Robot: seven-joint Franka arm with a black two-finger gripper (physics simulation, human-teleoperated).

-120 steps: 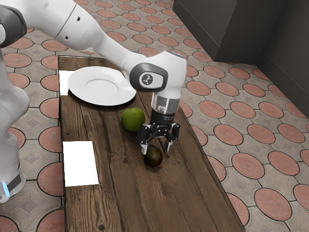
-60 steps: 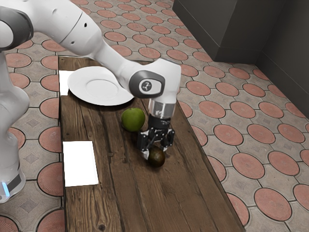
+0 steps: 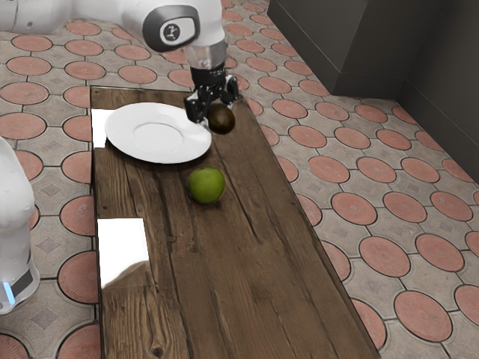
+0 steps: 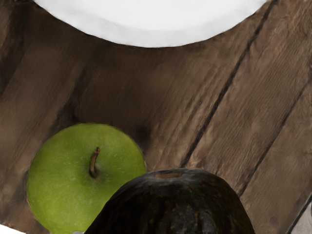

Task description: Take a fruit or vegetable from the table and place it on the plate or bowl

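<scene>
One avocado [image 3: 221,118], one green apple [image 3: 206,185], one white plate [image 3: 157,132], two white paper sheets [image 3: 124,253] [image 3: 98,127]

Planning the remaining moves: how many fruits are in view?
2. A dark brown-green avocado hangs in the black gripper near the white round plate; a round green apple rests on the wooden table.
</scene>
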